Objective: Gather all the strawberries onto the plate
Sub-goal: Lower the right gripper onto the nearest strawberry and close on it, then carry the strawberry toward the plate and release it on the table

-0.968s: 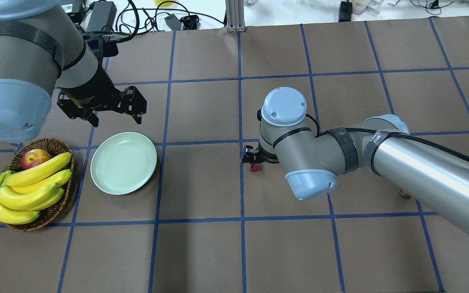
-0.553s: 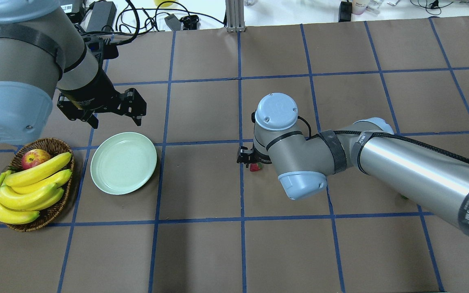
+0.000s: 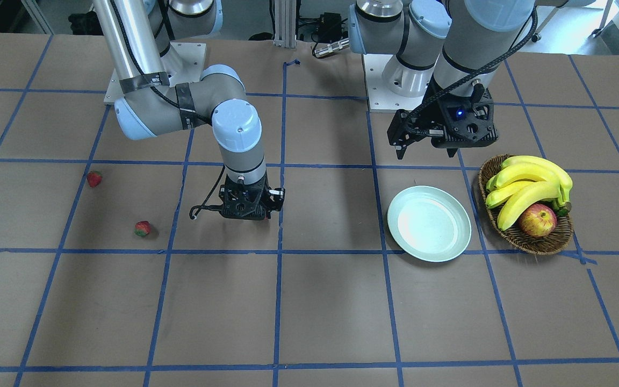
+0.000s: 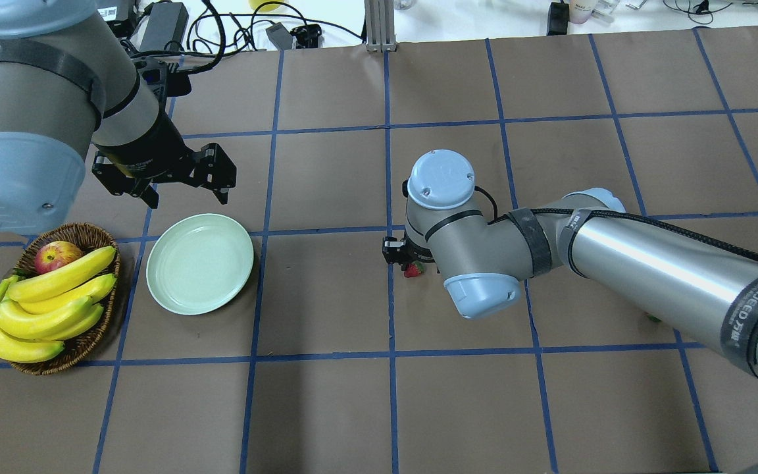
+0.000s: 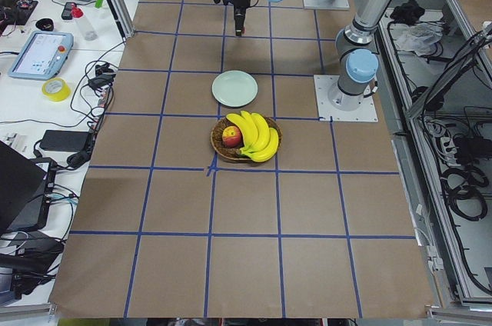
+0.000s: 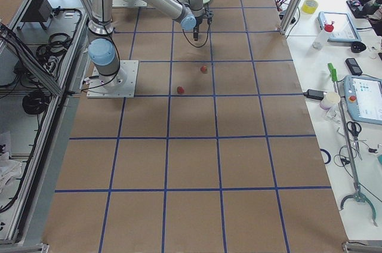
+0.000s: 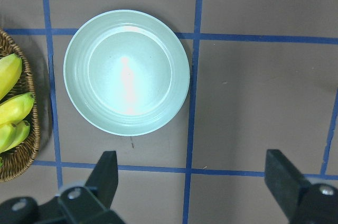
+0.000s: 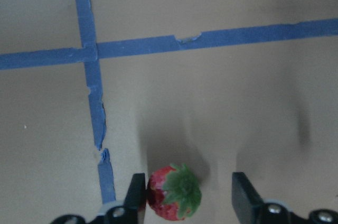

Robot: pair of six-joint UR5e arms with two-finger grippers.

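The table (image 4: 326,408), brown paper crossed by blue tape lines (image 4: 390,395), runs off every edge of the overhead view but the top. The right arm (image 4: 649,263) reaches in from the right edge and is cut off there; in that view its bulk hides most of its own gripper and nearly all of the ground beneath it. The left arm (image 4: 30,99) fills the top left corner, also cropped. The wicker basket (image 4: 83,230) sits at the left edge with bananas (image 4: 50,296) spilling over its rim and an apple (image 4: 56,255) half tucked behind them. The plate (image 4: 199,263) lies just beside the basket, apart from it, its pale face bare.

The left gripper (image 7: 193,174) hangs above the table near the plate with its jaws spread wide and nothing between them. The right gripper (image 8: 188,177) is low over the paper, jaws parted around a strawberry (image 8: 173,192); one finger (image 8: 136,195) seems to touch the fruit, the other stands off, and the bottom of the wrist view crops all three. The other two strawberries (image 3: 94,178) (image 3: 142,228) lie on the table beyond the right arm, well apart from the plate. Between the straddled strawberry and the plate stretches plain paper.
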